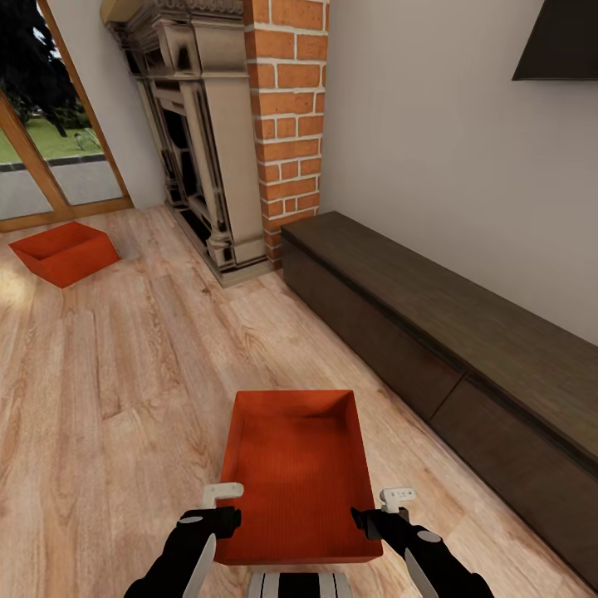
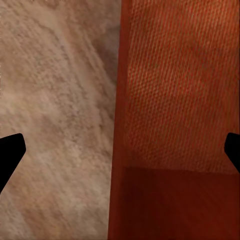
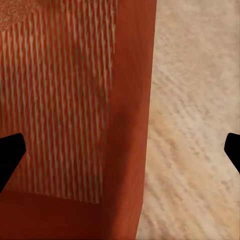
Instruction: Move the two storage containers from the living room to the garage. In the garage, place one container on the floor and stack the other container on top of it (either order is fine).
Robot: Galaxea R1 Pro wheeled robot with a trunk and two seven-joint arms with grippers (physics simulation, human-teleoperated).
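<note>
Head view: near bin point(image 1: 299, 482) on the wood floor point(image 1: 124, 374) between left gripper point(image 1: 223, 507) and right gripper point(image 1: 384, 511); second bin point(image 1: 66, 252) far off by the glass door point(image 1: 50, 158).

Wrist views: jaws wide, straddling each side wall, nothing clamped. Pickup stage; next, closing on both walls, then lifting level.

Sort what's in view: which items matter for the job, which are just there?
Job: near orange-red open-top bin between both end effectors, left, right; second identical bin by the glass door.
Background: brick fireplace, dark low cabinet.
</note>
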